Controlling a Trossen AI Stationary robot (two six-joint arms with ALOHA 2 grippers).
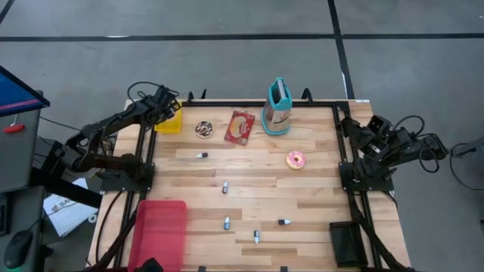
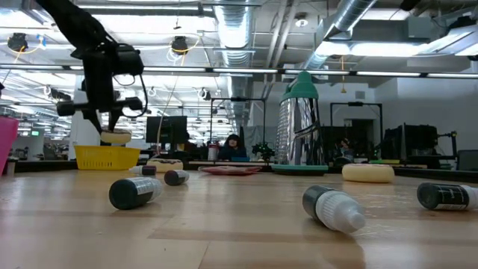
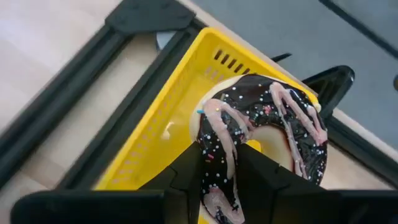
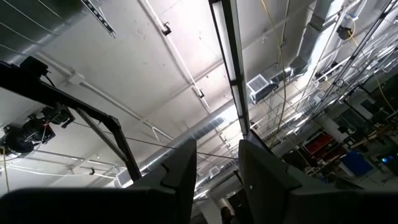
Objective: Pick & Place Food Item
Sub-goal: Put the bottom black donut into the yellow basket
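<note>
The left gripper (image 3: 219,180) pinches one chocolate-frosted doughnut (image 3: 264,134) with pink drizzle just above the single yellow basket (image 1: 168,121) at the table's far left corner. Beyond it lie one sprinkled doughnut (image 1: 204,129), one red snack packet (image 1: 240,127), one metal grater (image 1: 278,104) on a teal plate, one pink doughnut (image 1: 296,159) and five small bottles. The right gripper (image 4: 217,180), farthest off at the right edge, points at the ceiling, its fingers a narrow gap apart and empty.
</note>
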